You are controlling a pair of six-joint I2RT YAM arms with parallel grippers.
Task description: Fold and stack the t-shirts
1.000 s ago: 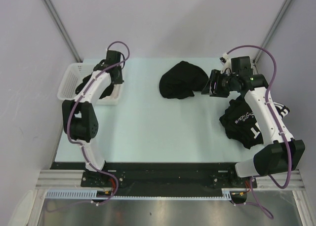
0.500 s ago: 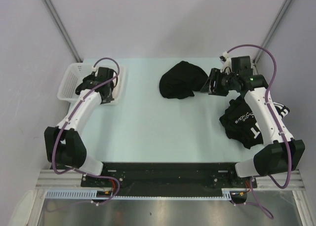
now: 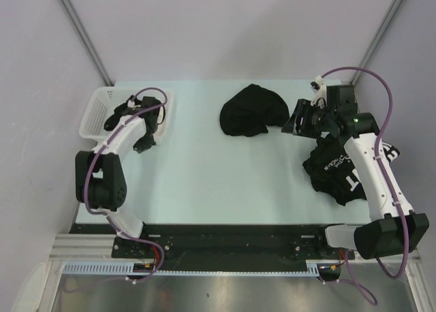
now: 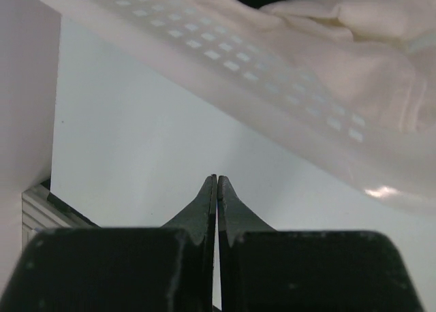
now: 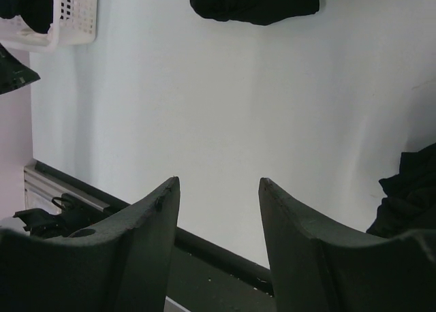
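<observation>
A crumpled black t-shirt [image 3: 252, 111] lies in a rounded heap at the upper middle of the overhead view, on the pale table [image 3: 204, 169]. A second t-shirt [image 3: 337, 169] with white lettering sits bunched at the right edge, partly under the right arm. The white basket [image 3: 95, 114] in the upper left holds some dark cloth [image 3: 117, 114]; whether that is another shirt I cannot tell. The left gripper [image 4: 216, 184] is pressed fully closed with nothing between its fingers, just beside the basket's outer wall. The right gripper [image 5: 218, 186] stands about half open and empty, near the right side of the central heap. These shirts look light, limp and unlikely to slip; they will sag and drag, not lift as one piece, and a pinch into the middle of the heap would probably catch several layers. Judging from the folds, the better hold is an outer edge such as a hem or shoulder seam, one arm at each corner, so the cloth can be pulled flat before folding.
</observation>
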